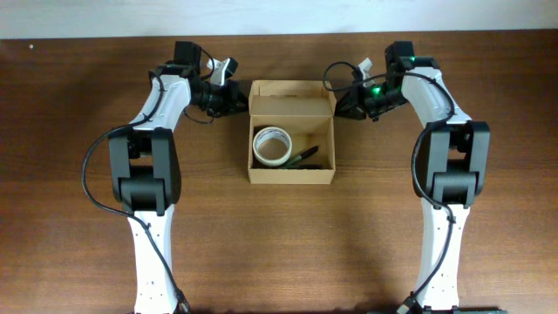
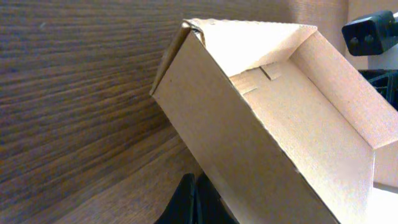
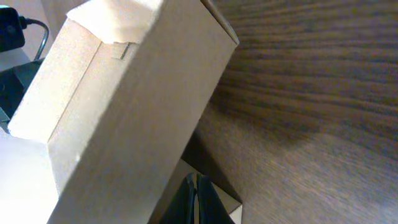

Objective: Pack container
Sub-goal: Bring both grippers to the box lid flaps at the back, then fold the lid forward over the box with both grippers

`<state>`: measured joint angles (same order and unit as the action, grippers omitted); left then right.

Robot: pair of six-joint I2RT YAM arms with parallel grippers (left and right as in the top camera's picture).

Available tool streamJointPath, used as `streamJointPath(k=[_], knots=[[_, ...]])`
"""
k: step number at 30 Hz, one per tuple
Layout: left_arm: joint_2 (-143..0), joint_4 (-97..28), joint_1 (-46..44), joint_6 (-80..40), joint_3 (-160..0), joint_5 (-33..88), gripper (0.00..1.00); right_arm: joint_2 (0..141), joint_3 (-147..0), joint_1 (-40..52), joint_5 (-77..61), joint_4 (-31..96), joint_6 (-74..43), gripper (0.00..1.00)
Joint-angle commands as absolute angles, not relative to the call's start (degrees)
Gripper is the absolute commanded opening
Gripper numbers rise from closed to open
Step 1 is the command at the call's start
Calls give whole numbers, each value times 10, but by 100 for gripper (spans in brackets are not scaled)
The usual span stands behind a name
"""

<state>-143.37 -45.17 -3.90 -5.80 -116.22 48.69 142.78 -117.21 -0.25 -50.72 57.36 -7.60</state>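
Note:
The container (image 1: 291, 177) is a tan cardboard box at the table's middle, open on top. Its lid flap (image 1: 291, 94) stands raised at the far side. Inside lie a whitish tape roll (image 1: 272, 160) and a dark pen (image 1: 303, 157). My left gripper (image 1: 237, 98) is at the box's far left corner. In the left wrist view its fingers (image 2: 196, 200) are shut against the box's outer wall (image 2: 267, 143). My right gripper (image 1: 342, 105) is at the far right corner. Its fingers (image 3: 198, 200) are shut beside the box wall (image 3: 124, 106).
The brown wooden table (image 1: 78, 244) spreads around the box. Its far edge runs just behind both grippers. Both arms reach in from the front, left and right of the box.

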Motion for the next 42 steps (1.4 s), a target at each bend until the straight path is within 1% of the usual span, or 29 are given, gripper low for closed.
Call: streamJointPath(k=[1, 4, 7, 16, 20, 25, 28, 32, 37, 42], knots=[[-1442, -439, -40, -84, -1162, 498, 2, 1440, -1175, 1, -519, 566, -81, 4], [-1450, -424, -44, -99, -1162, 504, 2, 1440, -1175, 2, -521, 562, -80, 4], [-1458, -397, -49, -108, -1162, 539, 2, 1440, -1175, 1, -530, 554, -77, 4], [-1456, -276, -42, -112, -1197, 594, 2, 1440, -1189, -13, -621, 533, -32, 4], [-1456, -276, -38, -111, -1247, 609, 2, 1439, -1220, -20, -643, 548, -29, 4], [-1450, -308, -37, -110, -1292, 626, 2, 1423, -1287, -14, -633, 628, 39, 4], [-1442, -332, -43, -99, -1299, 639, 2, 1410, -1331, -7, -591, 675, 45, 4], [-1418, -395, -52, -51, -1299, 635, 2, 1404, -1389, 7, -559, 743, 72, 4], [-1369, -532, -56, 52, -1299, 562, 2, 1404, -1425, 31, -517, 813, 97, 4], [-1309, -625, -56, 107, -1299, 486, 2, 1389, -1446, 62, -461, 870, 103, 4]])
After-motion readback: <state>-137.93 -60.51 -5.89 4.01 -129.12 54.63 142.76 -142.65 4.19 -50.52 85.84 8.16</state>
